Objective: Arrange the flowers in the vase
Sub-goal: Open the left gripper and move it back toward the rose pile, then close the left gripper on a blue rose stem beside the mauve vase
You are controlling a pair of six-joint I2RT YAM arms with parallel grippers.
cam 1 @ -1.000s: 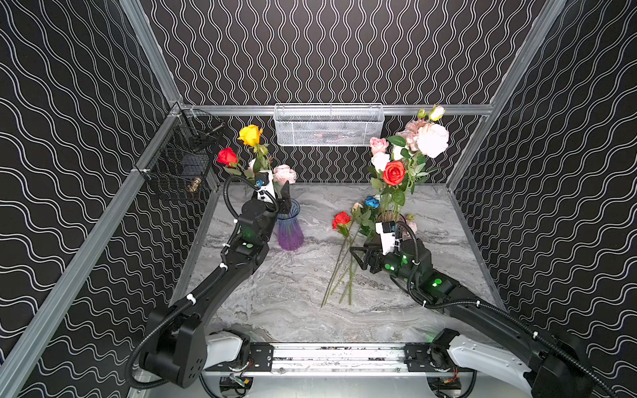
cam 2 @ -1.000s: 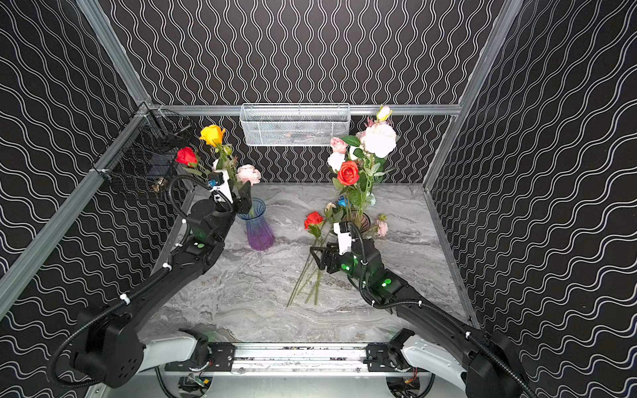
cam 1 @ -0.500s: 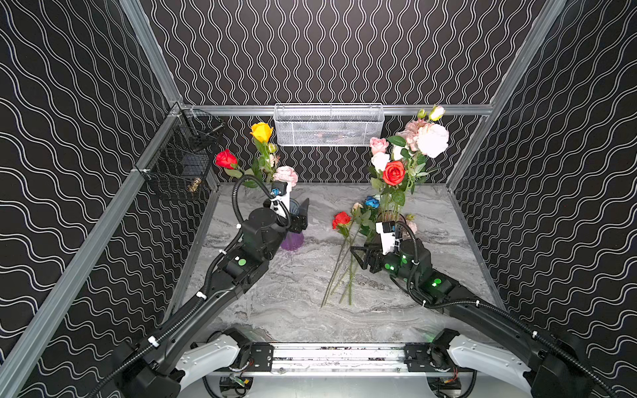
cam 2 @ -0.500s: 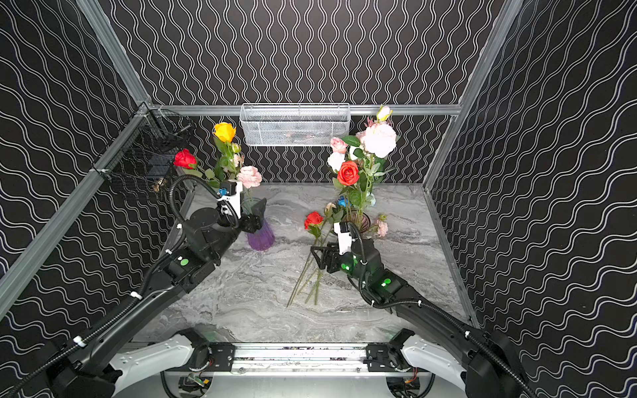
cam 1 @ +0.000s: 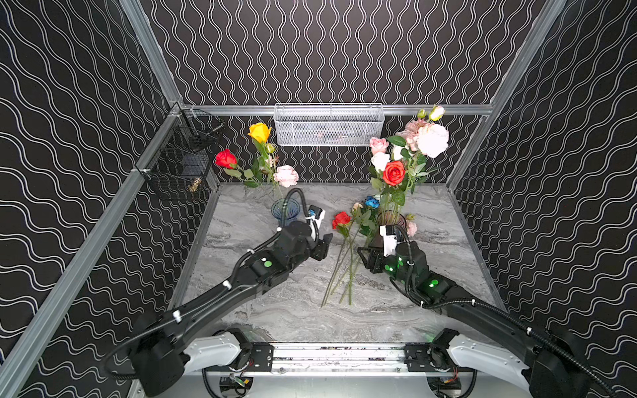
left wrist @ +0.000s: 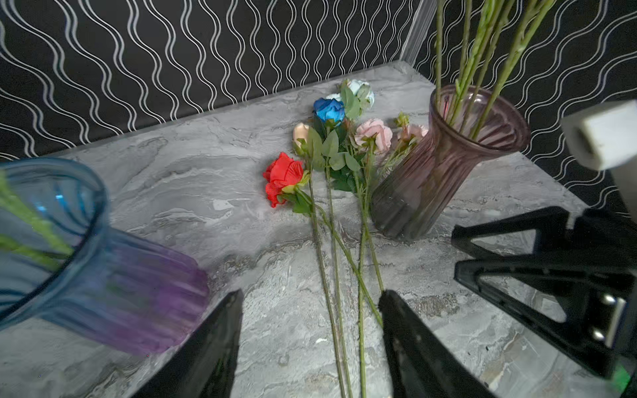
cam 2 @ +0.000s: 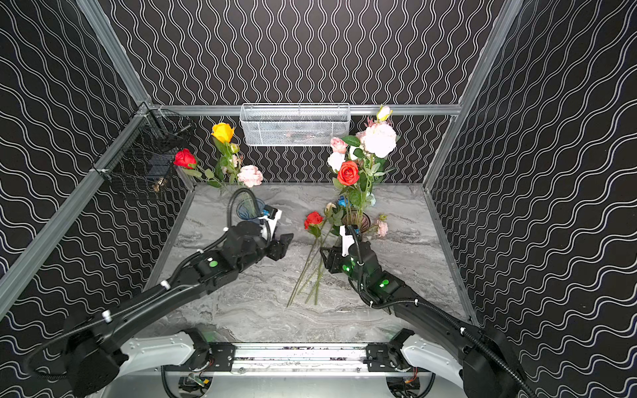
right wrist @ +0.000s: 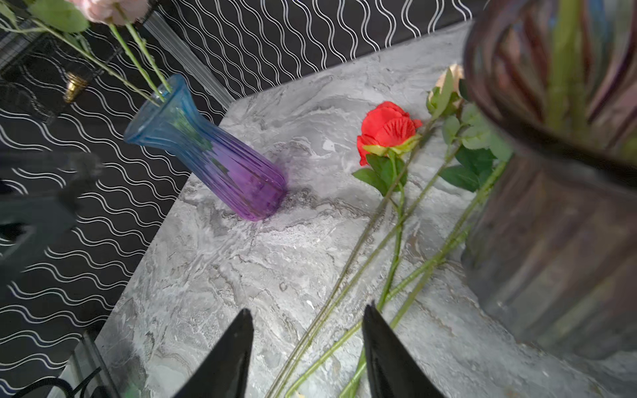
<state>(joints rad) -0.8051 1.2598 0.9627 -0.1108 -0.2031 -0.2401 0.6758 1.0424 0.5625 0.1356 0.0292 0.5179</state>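
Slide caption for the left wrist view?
Left gripper, jaws open, faces loose flowers lying between the blue-purple vase and the smoky vase.

Glossy ribbed glass vase (right wrist: 213, 155); matt marbled tabletop (right wrist: 224, 275); metal mesh basket (cam 1: 327, 125).

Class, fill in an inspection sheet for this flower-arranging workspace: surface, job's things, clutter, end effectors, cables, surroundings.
Surface: grey marbled tabletop, no spill seen.
Job's things: blue-purple vase holds a few flowers; dark vase holds a fuller bunch; loose flowers lie flat beside it.
Clutter: nothing seen.
End effectors: left end effector open, empty; right end effector open, loose stems below its jaws, none gripped.
Cables: black ribbed hose loops over each wrist.
Surroundings: wavy-patterned black walls; white mesh basket at back; black wire basket at left.
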